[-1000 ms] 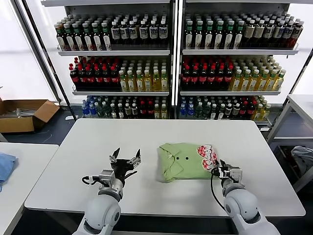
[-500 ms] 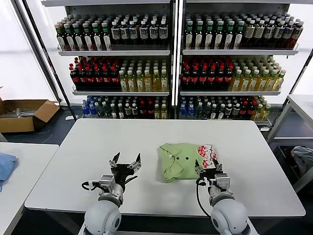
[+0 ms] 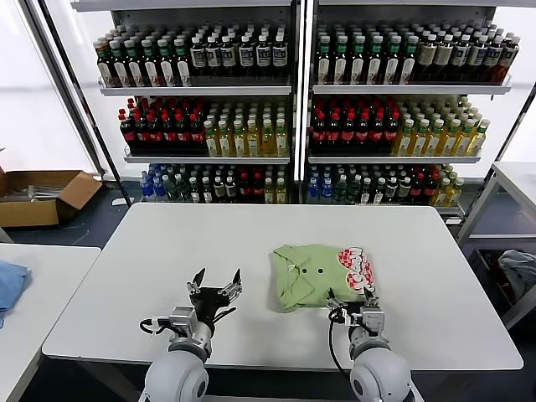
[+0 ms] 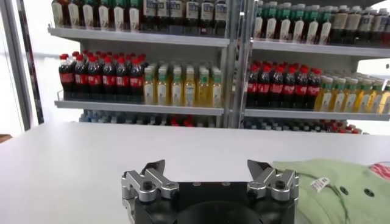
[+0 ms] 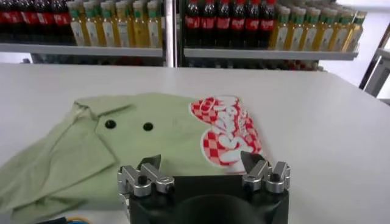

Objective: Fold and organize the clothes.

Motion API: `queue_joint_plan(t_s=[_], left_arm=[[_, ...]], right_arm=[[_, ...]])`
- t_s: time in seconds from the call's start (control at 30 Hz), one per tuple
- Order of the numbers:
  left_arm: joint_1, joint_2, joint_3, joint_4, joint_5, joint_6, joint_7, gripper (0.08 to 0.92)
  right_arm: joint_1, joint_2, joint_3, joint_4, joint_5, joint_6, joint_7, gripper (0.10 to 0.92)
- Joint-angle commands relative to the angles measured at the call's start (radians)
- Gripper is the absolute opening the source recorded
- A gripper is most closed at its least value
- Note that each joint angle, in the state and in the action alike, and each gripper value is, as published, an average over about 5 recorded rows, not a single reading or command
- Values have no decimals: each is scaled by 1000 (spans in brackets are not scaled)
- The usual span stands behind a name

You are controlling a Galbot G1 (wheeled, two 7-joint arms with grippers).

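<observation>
The light green polo shirt (image 3: 314, 275) lies folded on the white table (image 3: 251, 234), right of centre, collar and dark buttons to the left, red-pink-and-white print at the right. It covers the left and middle of the right wrist view (image 5: 152, 140) and shows at the edge of the left wrist view (image 4: 341, 189). My right gripper (image 3: 348, 301) is open and empty at the shirt's near edge; it also shows in its own wrist view (image 5: 203, 163). My left gripper (image 3: 216, 280) is open and empty over bare table left of the shirt; its own wrist view (image 4: 207, 167) shows it too.
Shelves of bottles (image 3: 293, 109) stand behind the table. A second white table (image 3: 33, 293) at the left carries a blue cloth (image 3: 8, 285). A cardboard box (image 3: 42, 197) sits on the floor at the left. A side table (image 3: 515, 180) stands at the right.
My right gripper has let go of the shirt's right edge, opened, and drawn back left toward me. The lifted printed edge now lies flat. My left gripper pulled back slightly.
</observation>
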Motion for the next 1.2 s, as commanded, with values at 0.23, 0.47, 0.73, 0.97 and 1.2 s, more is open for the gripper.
queue_joint_plan(t_s=[0.23, 0.47, 0.73, 0.97, 1.2], left_arm=[[8, 1, -4, -2, 1, 1, 2, 823], [19, -4, -6, 0, 2, -2, 3, 823], [48, -15, -11, -19, 10, -5, 3, 823], [73, -8, -37, -34, 8, -5, 3, 823], [70, -7, -37, -27, 8, -1, 3, 823]], right_arm=[[-23, 0, 38, 86, 101, -1, 0, 823], [42, -4, 38, 220, 37, 21, -74, 823], [315, 67, -80, -104, -37, 79, -76, 823], [389, 130, -112, -321, -69, 124, -91, 823], [361, 137, -118, -379, -75, 101, -95, 823]])
